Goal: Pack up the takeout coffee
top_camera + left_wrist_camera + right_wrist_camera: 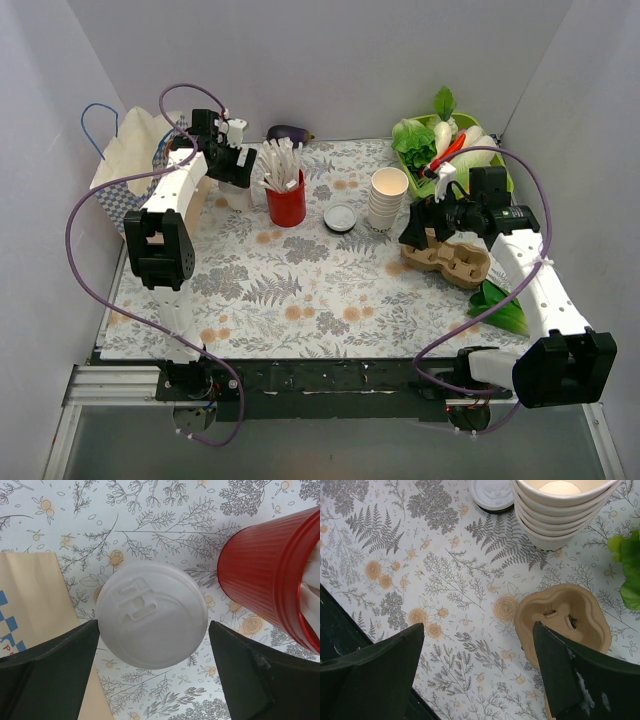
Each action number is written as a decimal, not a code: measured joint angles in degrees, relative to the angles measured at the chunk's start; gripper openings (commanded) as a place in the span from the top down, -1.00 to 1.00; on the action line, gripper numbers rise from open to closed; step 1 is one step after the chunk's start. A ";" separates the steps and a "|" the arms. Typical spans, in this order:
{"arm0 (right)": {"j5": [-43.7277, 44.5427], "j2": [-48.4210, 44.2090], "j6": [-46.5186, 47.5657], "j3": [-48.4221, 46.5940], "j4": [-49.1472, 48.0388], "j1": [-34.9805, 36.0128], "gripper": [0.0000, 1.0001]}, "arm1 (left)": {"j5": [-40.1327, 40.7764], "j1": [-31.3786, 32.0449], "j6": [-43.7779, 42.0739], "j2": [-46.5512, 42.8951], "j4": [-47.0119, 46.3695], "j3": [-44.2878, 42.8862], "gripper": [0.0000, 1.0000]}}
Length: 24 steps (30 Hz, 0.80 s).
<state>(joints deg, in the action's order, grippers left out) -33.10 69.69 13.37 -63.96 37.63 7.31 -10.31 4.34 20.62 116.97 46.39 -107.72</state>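
The takeout coffee (151,615) stands far left, between bag (30,595) and red cup (265,575), flanked by the left gripper's (152,625) spread jaws. They should close gently, below the lid. The right gripper (477,625) gapes empty.

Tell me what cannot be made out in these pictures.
Coffee: left wrist view, its own top hides its side.
Red cup: left wrist view, cut off by right edge.
Carrier: right wrist view, partly behind the right gripper.
Bag: left wrist view, cut off by left edge.
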 measured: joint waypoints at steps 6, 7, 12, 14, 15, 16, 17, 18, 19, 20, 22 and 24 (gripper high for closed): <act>3.23 0.02 1.09 -0.02 0.74 -1.01 -0.93 | 0.00 0.00 3.26 -0.92 -0.13 -0.92 -0.91; 4.33 0.04 1.64 -0.02 1.14 -1.36 -0.92 | 0.00 0.02 3.89 -1.57 -0.17 -0.92 -0.91; 11.04 1.20 4.81 -0.35 3.13 -4.48 -0.79 | 1.18 0.02 7.67 -6.97 -1.57 -0.94 -0.92; 13.84 2.34 5.55 -0.37 3.45 -6.36 -0.71 | 1.79 0.02 9.35 -9.64 -2.71 -0.76 -0.92; 15.41 2.97 5.97 -0.37 3.63 -7.52 -0.65 | 2.01 0.09 10.12 -11.23 -3.34 -0.48 -0.91; 16.87 3.58 6.23 -0.37 3.85 -8.50 -0.63 | 2.10 0.17 10.69 -12.92 -3.87 -0.24 -0.92; 18.27 4.04 6.40 -0.31 3.96 -9.31 -0.61 | 2.27 0.24 11.21 -14.60 -4.50 0.17 -0.91; 19.45 4.46 6.45 -0.28 4.02 -9.94 -0.57 | 2.43 0.24 11.52 -16.06 -4.94 0.46 -0.90; 20.17 4.83 6.58 -0.20 4.02 -10.27 -0.55 | 2.54 0.28 11.76 -17.38 -5.25 0.57 -0.90; 20.61 5.16 6.84 -0.09 3.98 -10.32 -0.52 | 2.64 0.31 11.87 -18.43 -5.77 0.83 -0.90; 20.24 5.95 8.24 0.02 4.09 -10.29 -0.46 | 2.60 0.35 12.11 -19.91 -6.34 1.44 -0.89; 18.73 7.08 11.98 0.00 4.04 -10.29 -0.43 | 2.25 0.35 12.31 -20.44 -6.60 2.14 -0.89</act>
<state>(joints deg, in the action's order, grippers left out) -14.37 76.77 25.34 -63.96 41.67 -2.98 -8.05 4.69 32.93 96.53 39.79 -105.58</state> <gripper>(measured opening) 0.738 0.948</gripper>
